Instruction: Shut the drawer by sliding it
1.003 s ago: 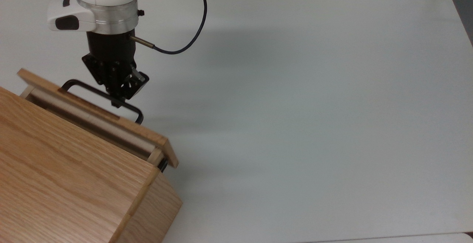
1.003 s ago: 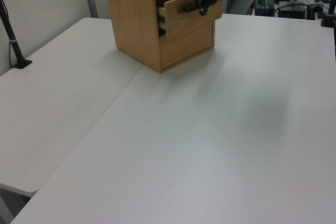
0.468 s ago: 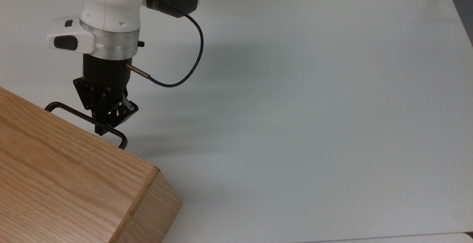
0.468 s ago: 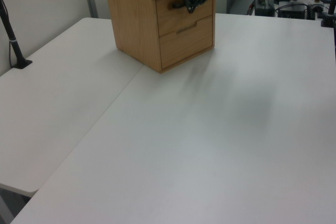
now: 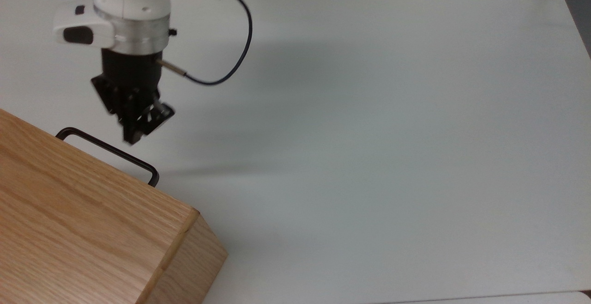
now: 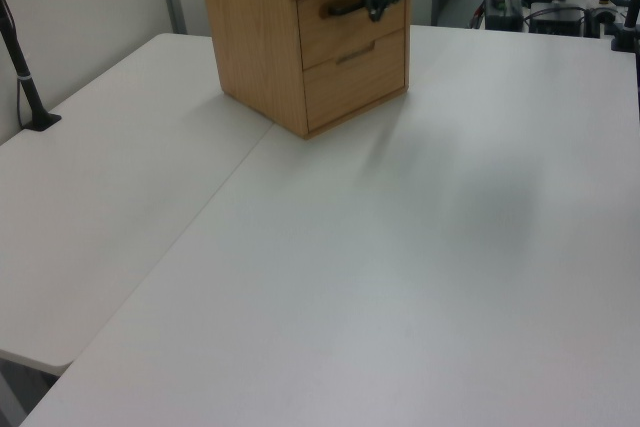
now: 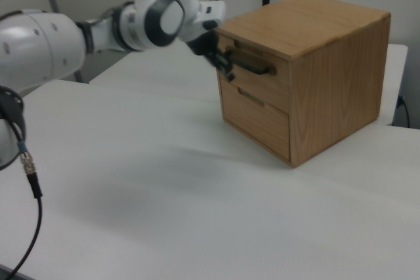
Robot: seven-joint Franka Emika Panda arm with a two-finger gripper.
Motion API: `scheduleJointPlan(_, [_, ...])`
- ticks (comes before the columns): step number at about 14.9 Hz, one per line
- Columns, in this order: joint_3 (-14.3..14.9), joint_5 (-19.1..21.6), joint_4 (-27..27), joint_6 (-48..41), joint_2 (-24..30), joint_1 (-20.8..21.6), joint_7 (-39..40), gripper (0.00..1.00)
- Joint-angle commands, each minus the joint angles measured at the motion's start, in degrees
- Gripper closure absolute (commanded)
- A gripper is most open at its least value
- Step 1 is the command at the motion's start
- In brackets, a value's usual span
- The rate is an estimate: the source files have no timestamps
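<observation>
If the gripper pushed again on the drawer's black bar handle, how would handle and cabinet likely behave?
The handle looks like rigid metal, so it probably wouldn't flex. The drawer sits flush, so it likely has no travel left. The cabinet looks solid and squat: more apt to slide than tip.

Cabinet (image 5: 83, 230): cut off by the top view's left and bottom edges, below the gripper (image 5: 138, 130); its top hides the drawer front, leaving the handle (image 5: 111, 151) showing. Gripper: motion-blurred in the top view, fingers nearly shut. Arm (image 7: 39, 50): cut off at the right view's left edge, behind the gripper.
</observation>
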State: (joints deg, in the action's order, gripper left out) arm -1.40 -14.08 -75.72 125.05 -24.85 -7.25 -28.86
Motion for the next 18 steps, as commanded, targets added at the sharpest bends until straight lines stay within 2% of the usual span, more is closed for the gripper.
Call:
scheduleJointPlan(1, [-6.7,-0.9,-6.8,-13.2,8.2,-2.1,2.2,0.9])
scheduleJointPlan(4, [-8.7,0.1,-11.2,-18.3,13.6,-1.6,2.6,0.9])
scheduleJointPlan(6, [-8.7,5.6,-15.4,-22.0,19.6,-0.7,4.0,0.89])
scheduleJointPlan(8, [-8.2,7.5,-17.8,-25.6,23.2,2.0,7.3,0.86])
scheduleJointPlan(9, [-6.5,7.6,-20.4,-25.9,25.8,4.2,7.8,0.86])
scheduleJointPlan(11, [0.7,8.9,-24.9,-25.9,30.4,12.4,11.9,0.82])
scheduleJointPlan(13, [1.3,9.7,-24.7,-25.9,30.3,12.0,18.3,0.79])
scheduleJointPlan(16, [1.5,9.8,-23.7,-26.5,30.3,7.5,36.5,0.76])
scheduleJointPlan(17, [1.7,9.8,-23.0,-27.1,30.3,6.6,39.6,0.72])
scheduleJointPlan(18, [1.8,9.7,-22.5,-27.3,30.1,6.6,40.5,0.65])
